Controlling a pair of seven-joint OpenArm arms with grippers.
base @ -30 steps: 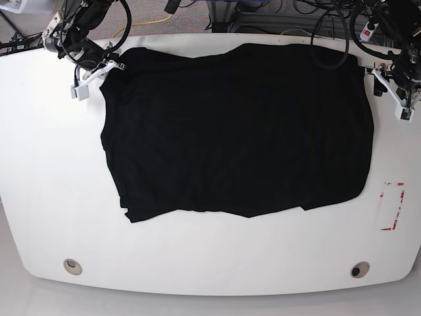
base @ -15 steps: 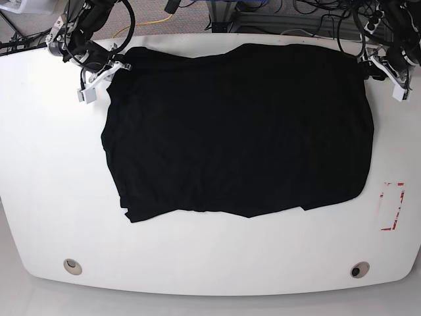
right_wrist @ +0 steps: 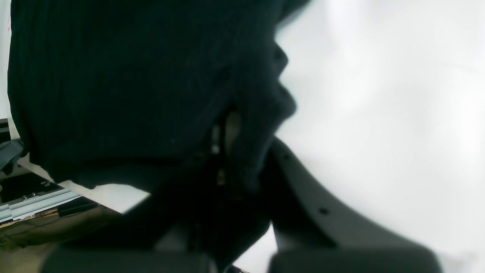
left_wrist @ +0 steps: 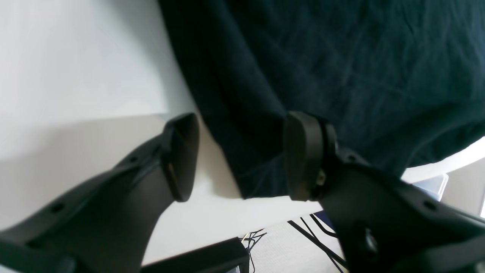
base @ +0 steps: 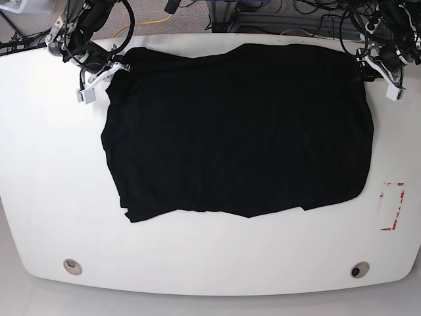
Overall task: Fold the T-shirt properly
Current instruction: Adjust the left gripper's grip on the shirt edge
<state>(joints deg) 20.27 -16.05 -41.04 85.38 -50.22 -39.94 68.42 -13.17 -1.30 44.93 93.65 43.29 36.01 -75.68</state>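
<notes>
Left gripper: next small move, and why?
Probably close the left gripper on the T-shirt corner. Its jaws stand open astride the corner's edge, nothing pinched yet, while the right gripper is already shut on the opposite far corner, so both corners could then lift together.

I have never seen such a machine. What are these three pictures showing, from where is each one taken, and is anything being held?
This is a robot with two arms working at a white table. One picture looks down on the whole table from above. The other two come from small cameras on each arm's wrist, so the dark prongs in them are that arm's pincer seen up close.

A black T-shirt lies spread flat on the table.

The right pincer, at the overhead picture's top left, is shut on a bunched corner of the T-shirt. The left pincer, at the top right, is open: its prongs stand apart over the T-shirt's other far corner and hold nothing yet.
</notes>
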